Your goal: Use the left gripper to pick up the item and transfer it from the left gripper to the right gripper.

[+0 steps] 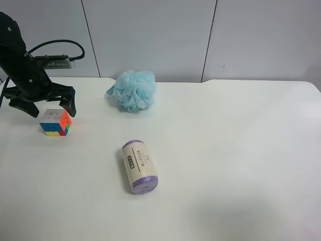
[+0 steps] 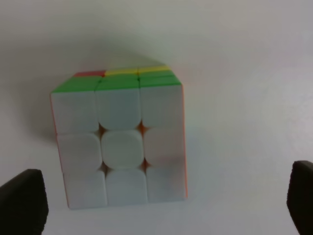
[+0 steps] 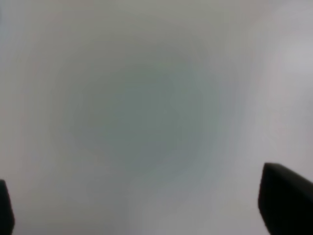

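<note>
The item, a small puzzle cube (image 1: 55, 123) with a white top and orange, blue, yellow and green side squares, sits on the white table (image 1: 225, 150) at the exterior high view's left. My left gripper (image 1: 50, 111) hovers just above it, open, with one finger on each side. In the left wrist view the cube (image 2: 120, 147) lies between the wide-apart fingertips of the left gripper (image 2: 161, 201). My right gripper (image 3: 144, 203) is open and empty over a blurred bare surface. It does not show in the exterior high view.
A white roll with purple ends (image 1: 140, 166) lies near the table's middle. A light blue mesh bath puff (image 1: 133, 89) sits at the back, to the right of the cube. Grey wall panels stand behind the table.
</note>
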Available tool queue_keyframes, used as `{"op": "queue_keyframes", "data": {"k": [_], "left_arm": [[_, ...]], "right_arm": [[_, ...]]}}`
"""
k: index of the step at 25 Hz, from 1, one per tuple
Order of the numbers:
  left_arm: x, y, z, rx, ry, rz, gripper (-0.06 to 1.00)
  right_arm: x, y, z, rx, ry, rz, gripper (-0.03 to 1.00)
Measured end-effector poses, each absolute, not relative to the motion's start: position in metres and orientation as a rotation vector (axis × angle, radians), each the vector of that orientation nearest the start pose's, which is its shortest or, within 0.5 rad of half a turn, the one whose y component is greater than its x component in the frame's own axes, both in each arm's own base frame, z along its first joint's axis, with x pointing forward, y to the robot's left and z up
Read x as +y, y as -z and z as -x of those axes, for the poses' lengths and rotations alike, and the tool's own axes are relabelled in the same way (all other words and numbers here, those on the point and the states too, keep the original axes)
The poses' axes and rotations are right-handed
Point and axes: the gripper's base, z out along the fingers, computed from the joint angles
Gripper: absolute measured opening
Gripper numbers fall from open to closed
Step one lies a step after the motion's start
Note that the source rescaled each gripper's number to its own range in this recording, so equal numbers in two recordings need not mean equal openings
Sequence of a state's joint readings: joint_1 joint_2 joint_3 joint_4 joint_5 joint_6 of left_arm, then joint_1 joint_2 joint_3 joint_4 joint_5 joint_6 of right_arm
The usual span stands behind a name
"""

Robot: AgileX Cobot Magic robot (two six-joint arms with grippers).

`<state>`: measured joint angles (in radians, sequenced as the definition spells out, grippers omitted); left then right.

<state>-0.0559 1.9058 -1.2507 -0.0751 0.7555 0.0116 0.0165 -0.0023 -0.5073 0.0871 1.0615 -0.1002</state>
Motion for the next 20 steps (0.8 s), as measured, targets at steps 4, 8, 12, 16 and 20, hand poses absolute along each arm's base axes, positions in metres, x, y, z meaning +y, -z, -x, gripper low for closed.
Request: {"op": "queue_keyframes", "data": {"k": [4, 8, 12, 16, 20], "left_arm": [[-0.017, -0.166, -0.377, 2.899, 0.083, 0.001, 1.00], [-0.008, -0.160, -0.379, 2.899, 0.067, 0.023, 1.00], [-0.007, -0.150, -0.381, 2.915, 0.063, 0.025, 1.00], [-0.007, -0.138, -0.384, 2.924, 0.062, 0.022, 1.00], [-0.007, -0.132, -0.385, 2.926, 0.063, 0.016, 1.00]], "right_arm": [[0.007, -0.279, 0.006, 2.029, -0.052, 0.123, 1.00], [0.007, -0.279, 0.006, 2.029, -0.052, 0.122, 1.00], [0.007, -0.279, 0.006, 2.029, -0.052, 0.122, 1.00], [0.007, -0.279, 0.006, 2.029, -0.052, 0.122, 1.00], [0.007, -0.279, 0.006, 2.029, -0.052, 0.122, 1.00]]}}
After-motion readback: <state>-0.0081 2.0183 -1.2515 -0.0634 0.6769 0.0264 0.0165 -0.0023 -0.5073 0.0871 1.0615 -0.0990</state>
